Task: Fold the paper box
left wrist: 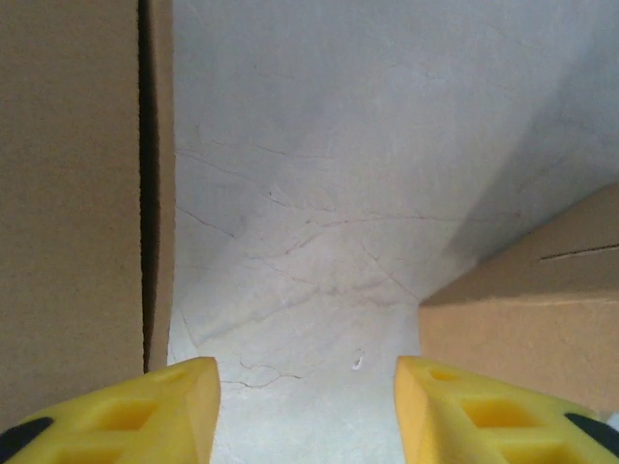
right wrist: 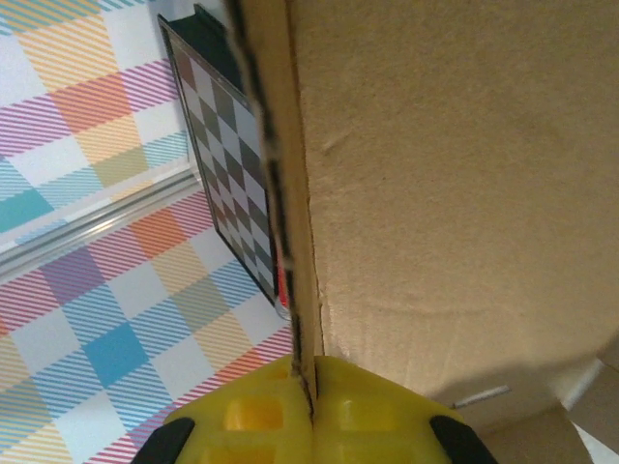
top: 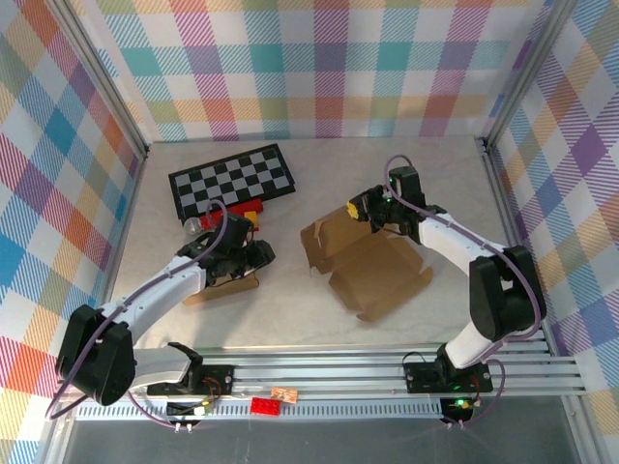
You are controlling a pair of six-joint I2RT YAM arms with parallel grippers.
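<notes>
The flat brown cardboard paper box (top: 379,275) lies half unfolded on the pale stone-pattern table (top: 290,324), right of the middle. It seems light and thin, stiff across its panels but weak at the creases, so a flap edge is probably the best place to take hold. Further in, the left gripper (top: 253,254) hangs with its jaws half apart and empty beside a small brown cardboard piece (top: 221,287), and the right gripper (right wrist: 311,387) is pinched closed on the raised far flap (right wrist: 435,193) of the paper box.

1. Free passage: bare table (top: 329,164) along the far edge and in the far right corner.
2. Obstacle: checkerboard (top: 232,181), toward the far left corner.
3. Obstacle: paper box (top: 372,275), centre-right; the strip along the near edge is open.
</notes>
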